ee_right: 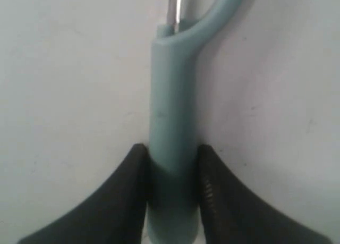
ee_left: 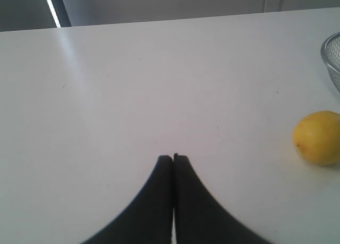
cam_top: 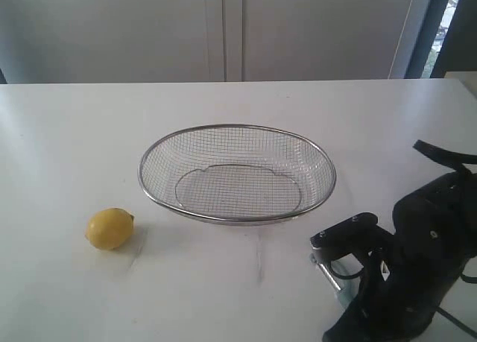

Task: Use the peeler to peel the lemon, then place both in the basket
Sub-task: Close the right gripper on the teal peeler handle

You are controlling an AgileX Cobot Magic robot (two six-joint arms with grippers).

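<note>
Right gripper (ee_right: 171, 156) clamps the peeler (ee_right: 172, 106) by its slim handle (light, stiff, probably slick, so mid-handle seems the best hold) right of the basket (cam_top: 237, 219), while the left gripper (ee_left: 173, 158), shut and empty, hovers near the likely roll-prone lemon (ee_left: 317, 137) on the table (cam_top: 74, 133).

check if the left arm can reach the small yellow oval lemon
Probably yes: only bare white table lies between the shut left gripper and the small yellow lemon; the silver wire basket sits aside. The jaws must open first.
</note>
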